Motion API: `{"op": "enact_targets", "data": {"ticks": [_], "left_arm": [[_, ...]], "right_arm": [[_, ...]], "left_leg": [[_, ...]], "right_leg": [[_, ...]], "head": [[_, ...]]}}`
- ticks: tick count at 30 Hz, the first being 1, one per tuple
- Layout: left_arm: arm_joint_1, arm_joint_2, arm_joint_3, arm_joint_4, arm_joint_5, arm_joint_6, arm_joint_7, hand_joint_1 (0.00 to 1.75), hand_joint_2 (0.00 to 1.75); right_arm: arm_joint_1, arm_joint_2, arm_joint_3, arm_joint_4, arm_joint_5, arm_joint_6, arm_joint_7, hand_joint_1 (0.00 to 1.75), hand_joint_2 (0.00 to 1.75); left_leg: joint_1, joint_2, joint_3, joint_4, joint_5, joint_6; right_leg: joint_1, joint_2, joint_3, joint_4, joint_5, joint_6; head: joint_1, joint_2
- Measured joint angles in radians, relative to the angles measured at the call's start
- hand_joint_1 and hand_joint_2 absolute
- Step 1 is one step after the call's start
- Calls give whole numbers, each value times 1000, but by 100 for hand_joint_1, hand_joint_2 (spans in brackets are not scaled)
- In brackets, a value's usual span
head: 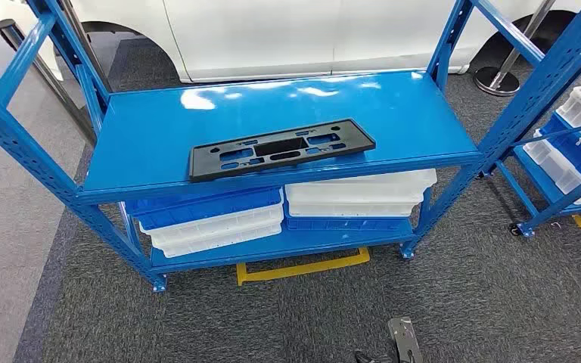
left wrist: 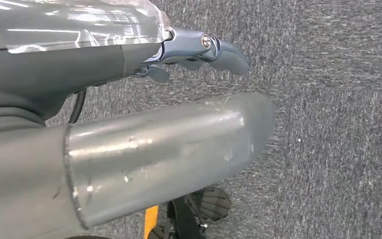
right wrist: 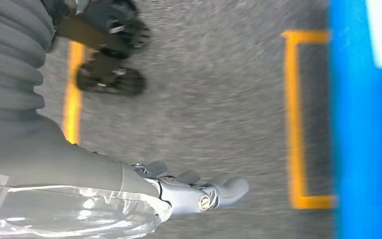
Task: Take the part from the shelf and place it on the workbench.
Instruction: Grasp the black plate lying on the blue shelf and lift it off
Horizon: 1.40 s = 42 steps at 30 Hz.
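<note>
The part (head: 281,147) is a long, flat black plastic panel with several cut-outs. It lies slightly askew near the front edge of the blue shelf's upper board (head: 393,106) in the head view. My left hand (left wrist: 189,50) hangs over grey carpet with its fingers loosely extended and nothing in them. My right hand (right wrist: 189,191) also hangs low over the carpet, fingers apart and holding nothing. Both hands are well below and away from the part.
Stacked white and blue bins (head: 359,198) fill the shelf's lower level. Yellow floor tape (head: 302,266) marks the carpet in front of the shelf. A second blue rack with white bins (head: 575,144) stands at the right. A white car (head: 287,30) is parked behind the shelf.
</note>
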Motion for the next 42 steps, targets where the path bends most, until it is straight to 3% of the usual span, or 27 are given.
{"op": "enact_targets", "data": {"ticks": [20, 25, 26, 29, 30, 32, 34, 36, 37, 39, 40, 42], "left_arm": [[-12, -6, 0, 18, -52, 13, -24, 0, 0], [-21, -6, 0, 29, -95, 5, -35, 0, 0], [-24, -6, 0, 30, -99, 1, -35, 0, 0], [-26, -7, 0, 33, -109, -5, -33, 0, 0], [-26, -7, 0, 34, -112, -5, -32, 0, 0], [-28, -7, 0, 37, -119, -6, -29, 0, 0], [-30, -7, -2, 38, -135, -17, -25, 0, 0], [-34, -7, -6, 39, -154, -36, -24, 0, 0], [-37, -6, -8, 39, -161, -44, -25, 0, 0], [-43, -6, -11, 39, -172, -54, -28, 0, 0], [-46, -6, -12, 39, -178, -57, -29, 0, 0], [-48, -5, -15, 39, -185, -61, -29, 0, 0]], "right_arm": [[0, -30, -87, -611, 459, 73, -88, 0, 175], [-29, -45, -96, -833, 725, 110, -85, 0, 175], [-33, -46, -95, -857, 734, 114, -59, 0, 131], [-39, -46, -90, -897, 659, 142, 4, 0, 131], [-41, -48, -86, -902, 636, 150, 18, 0, 175], [-46, -52, -75, -905, 639, 137, 50, 0, 175], [-68, -54, -56, -895, 760, 26, 121, 0, 87], [-120, -55, -14, -860, 1037, -163, 224, 0, 0], [-154, -59, 14, -834, 1238, -245, 276, 0, 0], [-218, -81, 71, -773, 1656, -318, 362, 0, 0], [-245, -94, 101, -740, 1798, -329, 405, 0, 0], [-285, -115, 156, -672, 1892, -337, 467, 0, 0]], "left_leg": [[0, 0, -1, 0, 0, 0], [-1, 0, -1, 2, 1, 1], [-2, 0, -2, 2, 1, 1], [-5, -1, -3, 3, 1, 1], [-6, -1, -3, 4, 1, 2], [-8, 0, -5, 5, 0, 3], [-11, 0, -9, 8, 1, 7], [-12, 0, -14, 10, 2, 12], [-10, 1, -14, 8, 5, 16], [-4, 5, -10, -2, 14, 29], [-1, 6, -10, -7, 19, 35], [-4, 5, -15, -8, 22, 41]], "right_leg": [[0, 0, -1, 0, 0, 0], [-1, 1, -1, 0, 2, 1], [-2, 0, -1, 0, 2, 1], [-3, -1, -2, -1, 3, 3], [-4, 0, -2, -1, 3, 3], [-5, 0, -2, -1, 4, 6], [-8, 0, -4, -1, 6, 10], [-9, 1, -7, -2, 10, 15], [-10, 2, -8, -2, 10, 19], [-9, 1, -18, 21, -7, 21], [-9, 0, -36, 61, -32, 20], [-7, 0, -98, 189, -95, 17]], "head": [[0, 0], [0, 0], [0, 0], [0, 0], [0, 0], [0, 0], [0, 0], [0, 0], [0, 0], [0, 0], [1, 0], [1, 0]]}}
